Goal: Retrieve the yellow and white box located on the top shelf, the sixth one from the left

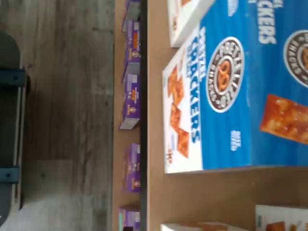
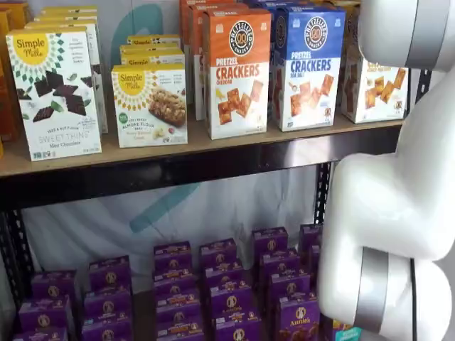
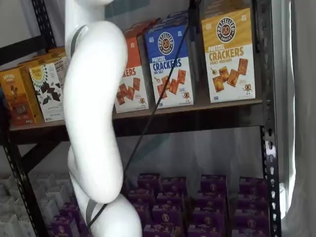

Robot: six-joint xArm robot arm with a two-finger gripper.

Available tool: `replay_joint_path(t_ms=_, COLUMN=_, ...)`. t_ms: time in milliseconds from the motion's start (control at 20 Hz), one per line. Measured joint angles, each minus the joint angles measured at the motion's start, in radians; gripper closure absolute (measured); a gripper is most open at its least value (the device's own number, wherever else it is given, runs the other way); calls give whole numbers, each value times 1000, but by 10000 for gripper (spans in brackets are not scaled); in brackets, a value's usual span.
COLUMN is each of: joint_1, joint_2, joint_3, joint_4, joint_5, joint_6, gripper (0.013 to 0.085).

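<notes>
End effector seen; one yellow and white box (image 3: 230,55).

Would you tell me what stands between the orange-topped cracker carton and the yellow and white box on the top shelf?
The blue-topped Pretzel Crackers carton stands between the orange-topped carton and the yellow and white box, seen in both shelf views.

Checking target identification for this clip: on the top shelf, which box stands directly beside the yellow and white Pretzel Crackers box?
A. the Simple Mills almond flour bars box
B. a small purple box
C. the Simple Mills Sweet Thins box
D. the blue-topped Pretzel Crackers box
D: in a shelf view the yellow and white box stands on the top shelf right next to the blue-topped Pretzel Crackers box.
</notes>
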Motion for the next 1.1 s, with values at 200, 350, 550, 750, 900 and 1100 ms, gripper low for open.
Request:
replay_joint_path(t_ms=200, joint_1=-2, joint_2=14, joint_3=3, joint_4=1, joint_5=-62, joint_6=-12, gripper=130)
replay_joint_path(t_ms=350, joint_1=-7, joint_2=24, joint_3=12, joint_4=13, joint_5=-115, joint_6=-22, gripper=130)
replay_joint_path(t_ms=550, joint_1=-6, joint_2=51, joint_3=0, joint_4=1, joint_5=-162, joint_6=-37, gripper=130)
replay_joint_path(t_ms=750, joint_1=5, joint_2=81, joint_3=-24, joint_4=-34, joint_5=-169, joint_6=-48, gripper=130)
replay_joint_path(t_ms=900, joint_1=10, joint_2=94, joint_3=-24, joint_4=-53, joint_5=-177, joint_6=-54, gripper=130)
replay_joint_path(t_ms=1100, joint_1=29, joint_2=106, joint_3=-21, joint_4=-104, joint_5=-172, joint_6=-59, gripper=130)
